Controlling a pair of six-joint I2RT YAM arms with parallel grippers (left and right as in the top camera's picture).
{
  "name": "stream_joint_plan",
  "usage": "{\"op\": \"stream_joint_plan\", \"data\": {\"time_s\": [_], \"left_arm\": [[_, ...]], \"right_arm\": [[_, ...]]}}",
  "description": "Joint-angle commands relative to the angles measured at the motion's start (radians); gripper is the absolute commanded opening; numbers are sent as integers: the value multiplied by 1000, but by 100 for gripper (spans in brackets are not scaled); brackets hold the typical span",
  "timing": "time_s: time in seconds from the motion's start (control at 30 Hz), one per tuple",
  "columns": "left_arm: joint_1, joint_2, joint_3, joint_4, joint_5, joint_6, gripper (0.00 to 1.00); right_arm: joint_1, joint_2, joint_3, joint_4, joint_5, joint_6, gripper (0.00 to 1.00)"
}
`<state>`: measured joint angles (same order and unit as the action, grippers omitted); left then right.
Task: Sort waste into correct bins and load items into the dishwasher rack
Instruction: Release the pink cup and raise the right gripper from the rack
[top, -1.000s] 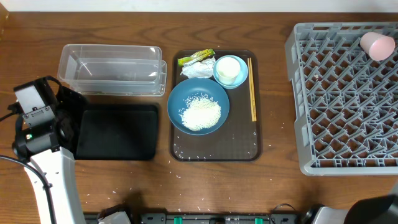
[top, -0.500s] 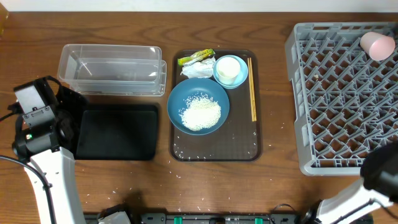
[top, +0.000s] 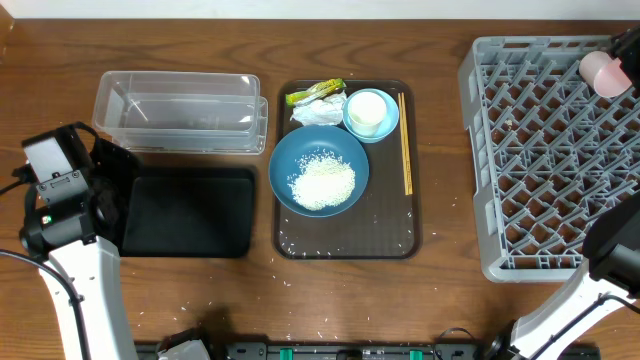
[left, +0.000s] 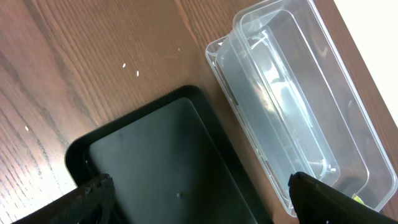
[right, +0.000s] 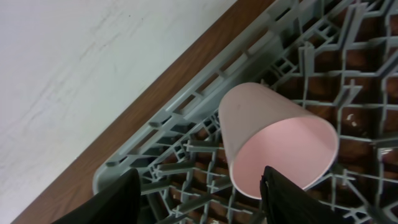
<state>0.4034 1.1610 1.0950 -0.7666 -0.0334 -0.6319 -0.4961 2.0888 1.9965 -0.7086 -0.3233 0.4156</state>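
Note:
A small pink cup (top: 603, 72) lies on its side in the far right corner of the grey dishwasher rack (top: 545, 160). In the right wrist view, my right gripper (right: 199, 200) is open just beside the pink cup (right: 273, 140), not holding it. My left gripper (left: 202, 199) is open and empty over the black tray (left: 161, 162), next to the clear tub (left: 292, 106). A dark-blue bowl (top: 300, 150) holds white rice (top: 322, 183). A white cup (top: 368, 108) sits in the light-blue bowl (top: 388, 125). Chopsticks (top: 405, 140), tissue (top: 315, 113) and wrapper (top: 315, 92) lie nearby.
The bowls, chopsticks and waste rest on a brown serving tray (top: 345, 238) in the middle. The black tray (top: 190, 210) and clear tub (top: 180, 110) stand to its left. Loose rice grains (top: 290, 280) lie along the table's front.
My right arm has come up from the front right edge to the rack's far right corner, next to the pink cup. The cup and my left arm have not moved.

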Motion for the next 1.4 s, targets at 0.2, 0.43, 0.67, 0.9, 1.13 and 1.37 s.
{"op": "stream_joint_plan", "data": {"time_s": [0.2, 0.43, 0.67, 0.9, 1.13, 1.37], "left_arm": [[4, -5, 22, -3, -16, -6, 92], [4, -5, 22, -3, -16, -6, 92], [4, -5, 22, -3, -16, -6, 92], [4, -5, 22, -3, -16, -6, 92], [4, -5, 22, -3, -16, -6, 92], [4, -5, 22, -3, -16, -6, 92]], "right_arm": [[1, 105, 18, 5, 30, -32, 60], [4, 137, 18, 25, 27, -31, 50], [4, 136, 19, 33, 27, -27, 38], [4, 133, 19, 36, -27, -27, 33], [-6, 132, 21, 35, -30, 2, 24], [-42, 119, 23, 29, -99, 18, 18]]}}
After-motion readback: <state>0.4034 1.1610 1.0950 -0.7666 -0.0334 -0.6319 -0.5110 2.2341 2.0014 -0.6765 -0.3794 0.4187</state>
